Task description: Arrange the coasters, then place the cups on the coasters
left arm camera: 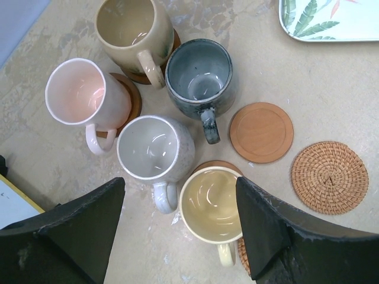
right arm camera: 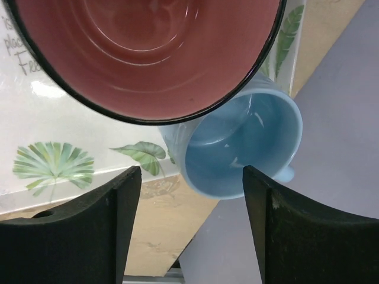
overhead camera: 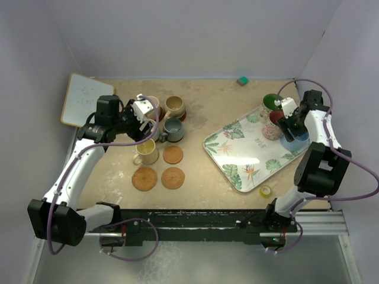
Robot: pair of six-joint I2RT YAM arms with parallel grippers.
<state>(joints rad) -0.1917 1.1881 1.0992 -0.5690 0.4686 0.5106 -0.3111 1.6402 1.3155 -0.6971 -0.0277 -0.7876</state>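
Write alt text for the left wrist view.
Five mugs stand clustered below the open left gripper: tan, pink, slate, grey and yellow. A smooth wooden coaster and a woven coaster lie bare to their right; a leaf-patterned tray shows its corner top right.

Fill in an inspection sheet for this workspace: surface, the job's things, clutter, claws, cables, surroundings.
Surface: mottled tan tabletop.
Job's things: tan cup, pink cup, slate cup, grey cup and yellow cup clustered at left; three bare coasters beside them; red cup, green cup and light blue cup at the tray.
Clutter: yellow tape roll; small green block.
Claws: left claw open above the cluster; right claw open over the light blue cup.
Cables: purple cables loop off both arms.
Surroundings: plain walls; whiteboard at left.
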